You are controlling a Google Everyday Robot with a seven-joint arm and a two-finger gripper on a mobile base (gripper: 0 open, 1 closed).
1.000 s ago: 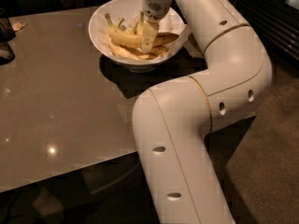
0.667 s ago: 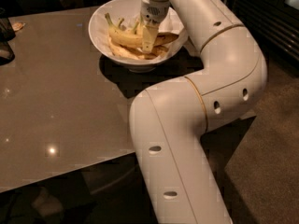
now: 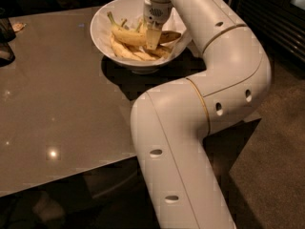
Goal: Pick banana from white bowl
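Observation:
The white bowl (image 3: pixel 107 18) stands at the far side of the brown table. In it lies the long deep-yellow banana (image 3: pixel 128 36), its greenish stem pointing up and left and its brownish tip to the right. Shorter, paler bananas (image 3: pixel 127 52) lie beneath it. My gripper (image 3: pixel 152 38) reaches down into the bowl from above. Its fingers (image 3: pixel 153 37) are closed around the middle of the long banana, which sits slightly above the others. The gripper's far finger is hidden behind the banana.
My white arm (image 3: pixel 190 128) bends across the right half of the view, over the table's right edge. A dark object (image 3: pixel 5 37) stands at the table's far left. The glossy tabletop (image 3: pixel 62 104) stretches toward the front edge.
The arm's elbow has shifted slightly left. The gripper has stayed in the bowl and the long banana still sits about where it was, stem tilted up.

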